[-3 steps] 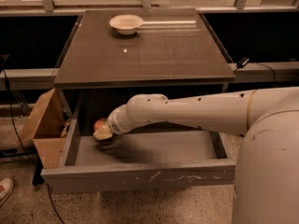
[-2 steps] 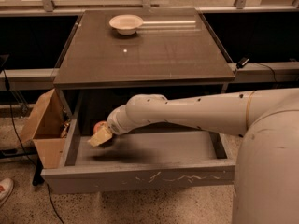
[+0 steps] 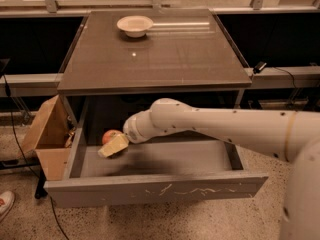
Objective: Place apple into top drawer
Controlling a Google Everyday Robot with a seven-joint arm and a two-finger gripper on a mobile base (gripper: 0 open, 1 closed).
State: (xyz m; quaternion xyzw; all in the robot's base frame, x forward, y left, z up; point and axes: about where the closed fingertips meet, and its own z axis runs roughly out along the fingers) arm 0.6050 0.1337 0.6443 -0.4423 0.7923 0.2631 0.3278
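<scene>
The apple [image 3: 110, 135], red with a yellowish patch, sits low inside the top drawer [image 3: 155, 188] near its back left corner. The drawer is pulled wide open below the table top, and its grey front panel bears pale scratch marks. My gripper [image 3: 114, 146] reaches into the drawer from the right on the white arm [image 3: 215, 126]. Its pale yellow tip lies right in front of and slightly below the apple, touching or almost touching it. The arm hides part of the drawer's back.
A pale shallow bowl [image 3: 134, 25] stands at the back of the brown table top [image 3: 160, 59]. A brown cardboard box [image 3: 47, 134] stands open against the drawer's left side. Cables run along the floor at left. A shoe [image 3: 5, 204] shows at the lower left.
The gripper's pale tip has shifted a little right in front of the apple. The apple has stayed in the drawer's back left corner.
</scene>
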